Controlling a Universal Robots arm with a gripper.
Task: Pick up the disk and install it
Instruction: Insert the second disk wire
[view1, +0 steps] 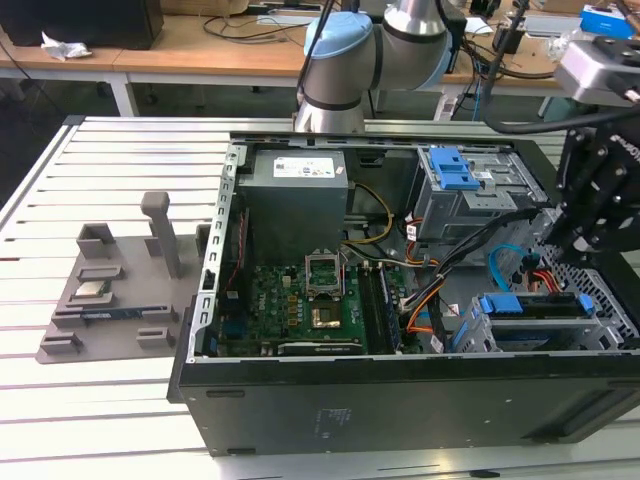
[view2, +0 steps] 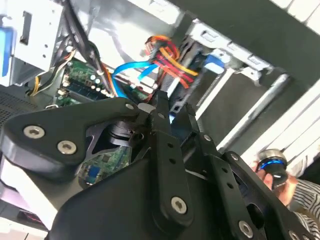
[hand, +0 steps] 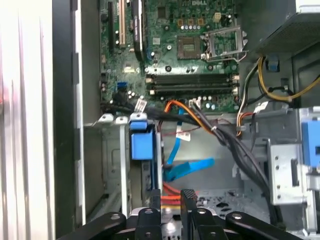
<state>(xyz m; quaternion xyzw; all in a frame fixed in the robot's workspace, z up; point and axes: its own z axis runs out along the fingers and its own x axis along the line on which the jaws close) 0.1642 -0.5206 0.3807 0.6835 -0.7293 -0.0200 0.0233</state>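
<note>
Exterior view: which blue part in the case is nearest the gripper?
The blue-railed disk in the lower bay, below the gripper; the blue latch on the upper cage sits farther.

Case (view1: 400, 410): matt black painted metal outside, bare grey sheet metal inside. Worktop (view1: 120, 160): ribbed pale metal slats, satin. Disk (view1: 530, 305) at lower right of the exterior view: glossy blue plastic rails. Gripper (view2: 172, 117): matt black metal links, shiny screw heads. Motherboard (view1: 300, 300): green, semi-gloss. Fixture tray (view1: 110, 300), left: matt grey plastic.
</note>
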